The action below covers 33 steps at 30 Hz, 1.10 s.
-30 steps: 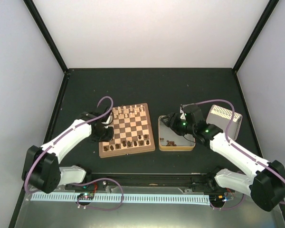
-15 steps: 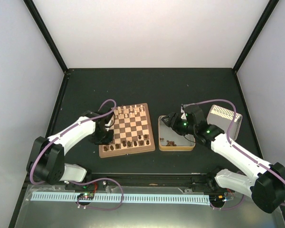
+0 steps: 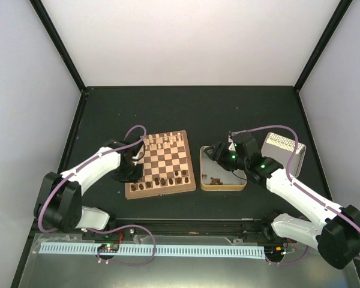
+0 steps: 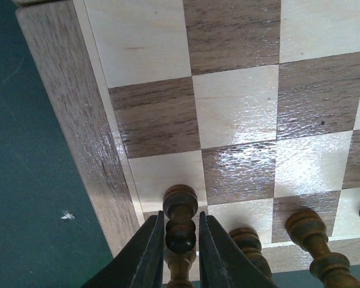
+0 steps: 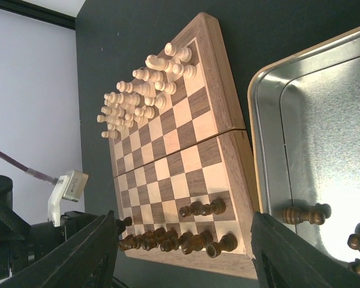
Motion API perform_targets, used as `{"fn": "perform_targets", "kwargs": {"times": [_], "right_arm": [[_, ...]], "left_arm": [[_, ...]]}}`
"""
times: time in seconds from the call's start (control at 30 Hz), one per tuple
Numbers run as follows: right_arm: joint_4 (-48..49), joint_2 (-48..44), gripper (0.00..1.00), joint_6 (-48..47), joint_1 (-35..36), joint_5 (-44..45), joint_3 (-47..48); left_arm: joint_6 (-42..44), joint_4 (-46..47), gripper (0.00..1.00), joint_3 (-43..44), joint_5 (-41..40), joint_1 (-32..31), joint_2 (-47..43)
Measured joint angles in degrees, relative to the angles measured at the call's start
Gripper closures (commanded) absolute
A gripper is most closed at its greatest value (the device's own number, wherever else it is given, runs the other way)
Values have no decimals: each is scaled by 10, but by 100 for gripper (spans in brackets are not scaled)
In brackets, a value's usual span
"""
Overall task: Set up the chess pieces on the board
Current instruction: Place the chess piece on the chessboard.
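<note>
Now, at the near left corner of the board, the left gripper has settled, jaws narrow about an upright dark piece on its square: placement looks nearly done. The right gripper hangs wide over the tin. Whether the left jaws are pinching the piece cannot be told, and its base is hidden.

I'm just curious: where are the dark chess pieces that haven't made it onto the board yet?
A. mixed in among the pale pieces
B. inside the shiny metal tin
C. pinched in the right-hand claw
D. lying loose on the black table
B: a few dark chess pieces lie on the floor of the metal tin that sits beside the board.
</note>
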Motion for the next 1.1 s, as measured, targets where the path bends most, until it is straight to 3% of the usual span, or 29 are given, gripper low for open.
{"fn": "perform_targets", "kwargs": {"times": [0.2,0.4,0.67,0.83,1.1], "right_arm": [[0,0,39,0,0,-2,0],[0,0,39,0,0,-3,0],[0,-1,39,0,0,-2,-2],[0,-4,39,0,0,-2,-8],[0,-10,38,0,0,-2,-12]], "left_arm": [[0,1,75,0,0,2,0],[-2,1,90,0,-6,3,0],[-6,1,91,0,-10,5,-1],[-8,1,90,0,-14,5,-2],[-9,1,76,0,-15,5,-3]]}}
